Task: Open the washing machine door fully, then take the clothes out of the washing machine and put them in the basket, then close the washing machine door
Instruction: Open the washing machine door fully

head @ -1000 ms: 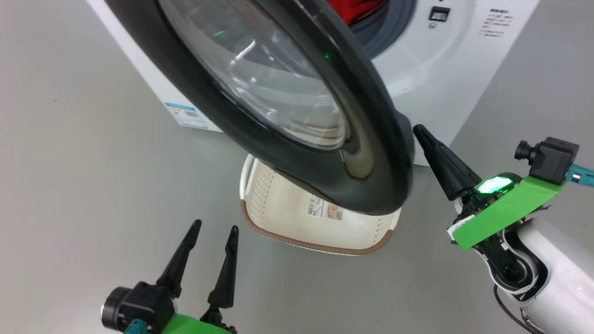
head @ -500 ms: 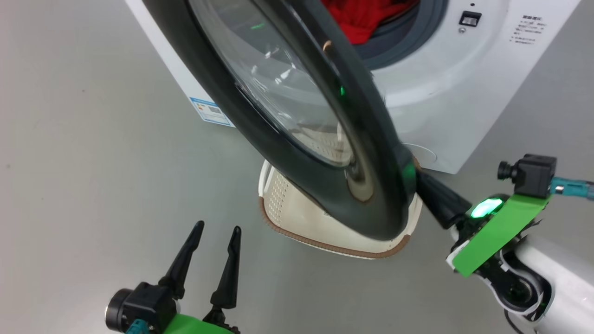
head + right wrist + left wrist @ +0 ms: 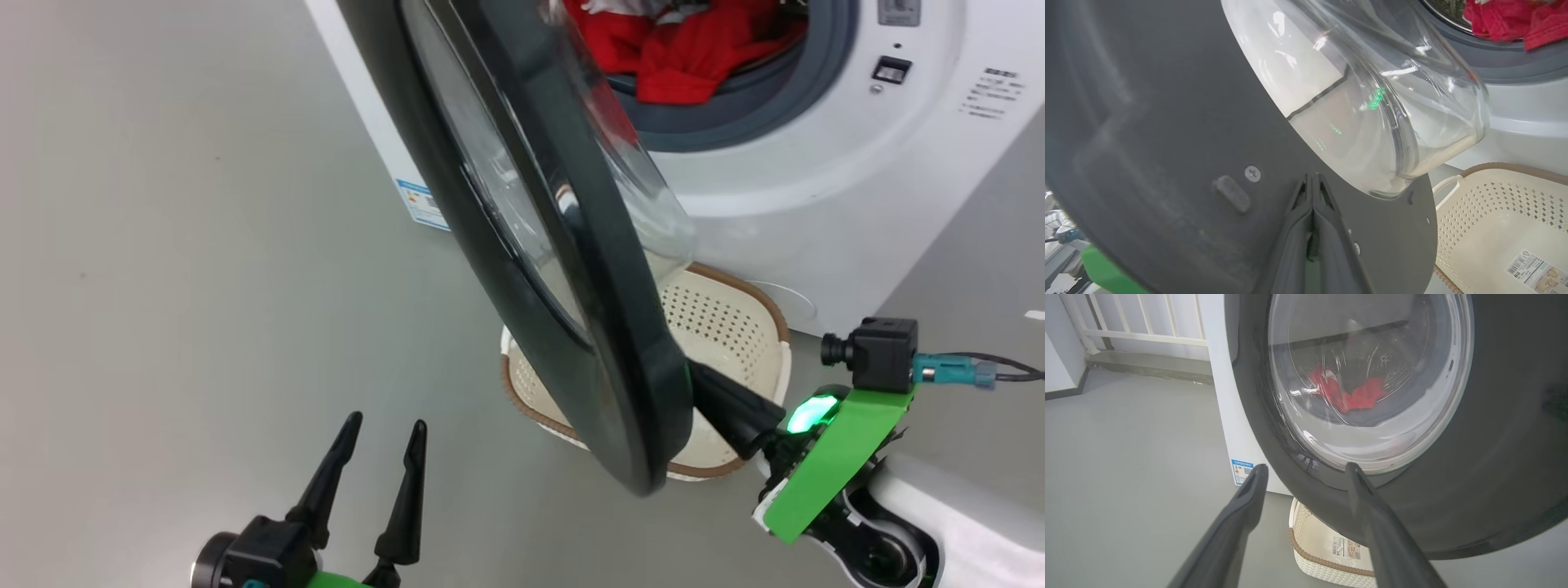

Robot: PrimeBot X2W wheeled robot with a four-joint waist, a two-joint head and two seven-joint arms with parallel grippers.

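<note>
The washing machine door stands partly open above the basket, which sits on the floor just before the washing machine, ready for the clothes in the drum. The right claw, fingers pressed together and empty, bears on the door's inner face, likely to push it wider. The left claw hangs spread and empty.

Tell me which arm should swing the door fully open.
Right. The right tool, shut, sits at the door's inner face near the lower rim, placed to push it wider. The left tool hangs open on the outer side, apart.
</note>
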